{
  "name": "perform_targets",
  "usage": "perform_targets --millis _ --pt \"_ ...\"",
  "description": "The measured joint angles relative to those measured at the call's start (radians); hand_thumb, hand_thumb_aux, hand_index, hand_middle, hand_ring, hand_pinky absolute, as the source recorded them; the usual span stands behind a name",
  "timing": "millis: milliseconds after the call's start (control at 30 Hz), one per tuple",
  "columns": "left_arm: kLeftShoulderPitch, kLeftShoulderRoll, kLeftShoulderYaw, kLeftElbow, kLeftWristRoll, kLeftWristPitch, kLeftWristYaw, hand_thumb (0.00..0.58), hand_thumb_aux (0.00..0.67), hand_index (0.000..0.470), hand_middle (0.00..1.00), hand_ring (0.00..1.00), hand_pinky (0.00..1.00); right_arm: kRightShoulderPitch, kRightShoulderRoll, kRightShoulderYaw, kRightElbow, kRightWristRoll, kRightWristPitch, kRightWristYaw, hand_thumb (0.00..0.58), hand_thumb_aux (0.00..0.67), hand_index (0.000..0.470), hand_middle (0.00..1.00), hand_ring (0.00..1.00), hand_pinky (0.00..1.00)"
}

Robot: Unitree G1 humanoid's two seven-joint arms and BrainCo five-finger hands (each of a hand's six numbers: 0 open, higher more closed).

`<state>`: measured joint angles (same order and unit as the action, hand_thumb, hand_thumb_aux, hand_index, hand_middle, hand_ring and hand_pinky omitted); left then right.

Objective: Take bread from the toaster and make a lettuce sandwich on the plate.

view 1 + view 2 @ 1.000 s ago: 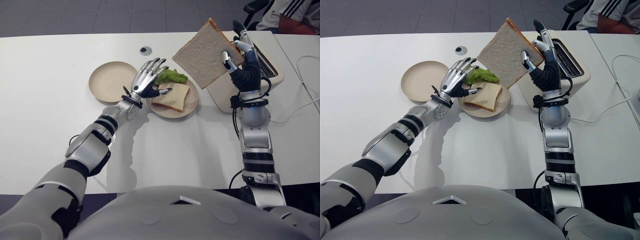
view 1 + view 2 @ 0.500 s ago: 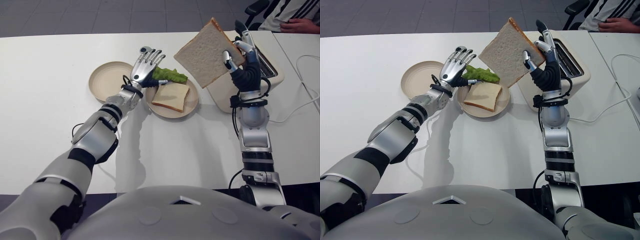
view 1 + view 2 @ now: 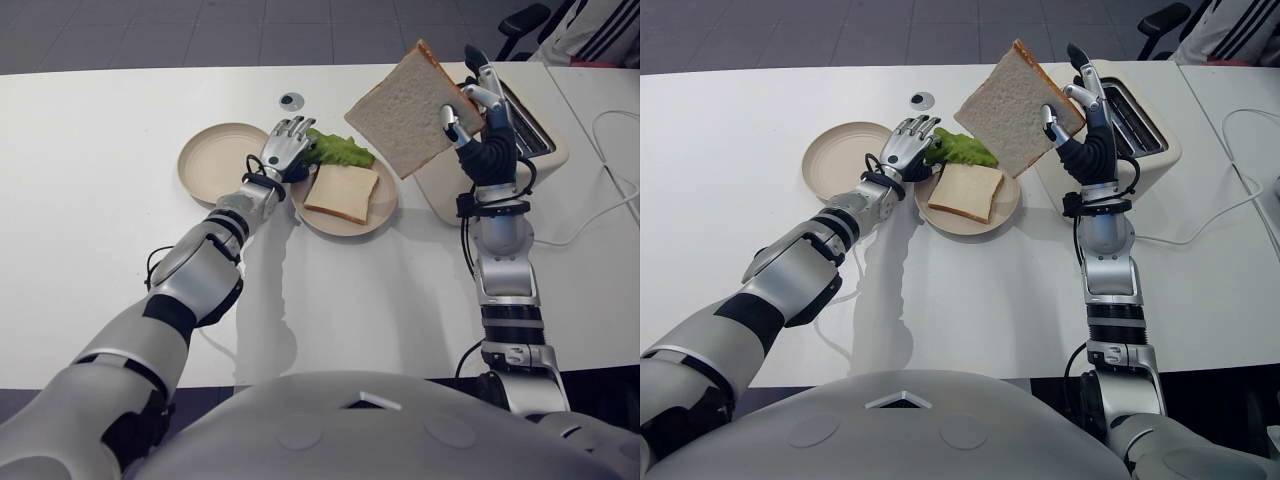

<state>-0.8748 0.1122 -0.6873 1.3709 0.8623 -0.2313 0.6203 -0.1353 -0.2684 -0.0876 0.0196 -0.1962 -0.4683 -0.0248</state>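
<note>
My right hand (image 3: 478, 122) is raised in front of the toaster (image 3: 535, 128), pinching a slice of bread (image 3: 408, 108) that it holds tilted in the air above the right side of the plate (image 3: 345, 229). A second slice (image 3: 341, 193) lies flat on that plate, with a green lettuce leaf (image 3: 342, 152) on the plate's far rim. Over the plate's left edge is my left hand (image 3: 284, 147), its fingers spread and pointing forward beside the lettuce's left end, with nothing gripped.
An empty beige plate (image 3: 212, 160) sits just left of the sandwich plate. A small round disc (image 3: 291, 100) is set in the table behind them. A white cable (image 3: 605, 205) runs from the toaster across the right side.
My left hand has moved from over the plated slice back and left, then dipped down to the lettuce's left end. The right hand and its slice have barely shifted.
</note>
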Motion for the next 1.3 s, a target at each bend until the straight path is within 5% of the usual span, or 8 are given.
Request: perform_targets --millis 133,167,200,667,700,1300 --pt "0.0 -0.008 0.033 0.0 -0.022 -0.018 0.005 0.528 0.47 0.33 0.0 0.0 0.0 0.005 0.004 0.002 0.0 0.0 0.0 0.003 0.58 0.67 0.47 0.0 0.0 0.0" --pt "0.0 -0.009 0.036 0.0 -0.024 -0.021 0.005 0.575 0.607 0.426 0.0 0.0 0.0 0.005 0.004 0.002 0.0 0.0 0.0 0.005 0.58 0.67 0.47 0.01 0.01 0.01" --pt "0.0 -0.01 0.04 0.0 -0.03 -0.024 0.007 0.58 0.67 0.47 0.0 0.0 0.0 0.006 0.004 0.002 0.0 0.0 0.0 0.007 0.58 0.67 0.47 0.01 0.01 0.01" --pt "0.0 -0.019 0.066 0.0 -0.041 -0.041 -0.007 0.58 0.67 0.47 0.0 0.0 0.0 0.006 0.005 0.003 0.011 0.0 -0.001 0.009 0.58 0.67 0.47 0.01 0.01 0.01" --pt "0.0 -0.018 0.068 0.0 -0.041 -0.044 -0.005 0.0 0.0 0.0 0.0 0.0 0.0 0.007 0.005 0.003 0.013 0.0 -0.002 0.009 0.58 0.67 0.47 0.01 0.01 0.01" --pt "-0.018 -0.059 0.046 0.001 -0.038 -0.011 -0.028 0.0 0.0 0.0 0.0 0.0 0.0 0.011 0.005 0.001 0.026 0.0 -0.02 0.008 0.58 0.67 0.47 0.01 0.01 0.01"
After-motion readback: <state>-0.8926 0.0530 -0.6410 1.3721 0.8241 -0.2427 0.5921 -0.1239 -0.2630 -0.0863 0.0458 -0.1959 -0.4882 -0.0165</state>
